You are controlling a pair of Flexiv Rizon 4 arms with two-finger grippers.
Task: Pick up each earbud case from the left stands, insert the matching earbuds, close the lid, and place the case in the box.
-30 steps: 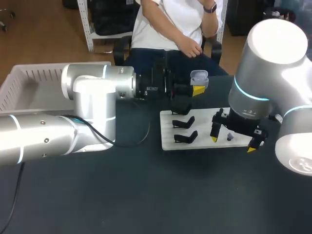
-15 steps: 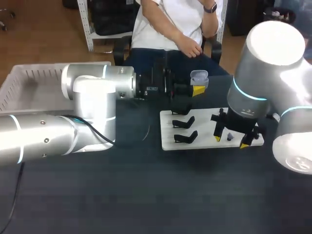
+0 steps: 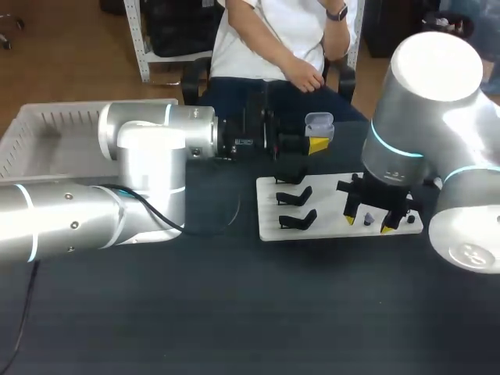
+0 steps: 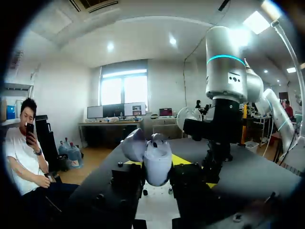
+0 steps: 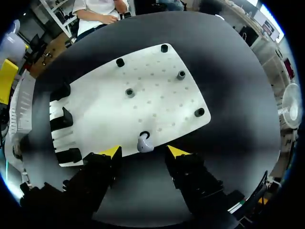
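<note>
The left arm point(image 3: 156, 148) comes in level over the dark worktop point(image 3: 234, 312) and ends above the far edge of the white board point(image 3: 324, 205). The left jaws are closed on the earbud case point(image 3: 319, 125) from both sides and hold it clear of the worktop. In the left wrist view the pale case point(image 4: 158, 164) sits upright between the two black fingers point(image 4: 126, 183). Its open lid point(image 4: 133, 144) is tipped back to one side, and a strip of yellow tip shows just behind it.

The right arm point(image 3: 422, 101) stands over the right part of the board with its jaws pointing down. The right jaws are open and hold nothing, the yellow fingertips point(image 5: 110, 151) set a fair gap apart. One small pale earbud point(image 5: 144, 144) lies on the board point(image 5: 157, 100), close to its edge. It sits between the two tips and, as far as can be seen, touches neither. In the head view the earbud is small but can be made out under the arm.

Three black stands point(image 3: 295, 195) sit in a row on the board's left part, and the right wrist view shows them too point(image 5: 62, 119). Small black pegs point(image 5: 129, 92) dot the rest of the board. A white slatted box point(image 3: 47, 133) sits at the far left of the worktop, behind the left arm and well apart from the board.
</note>
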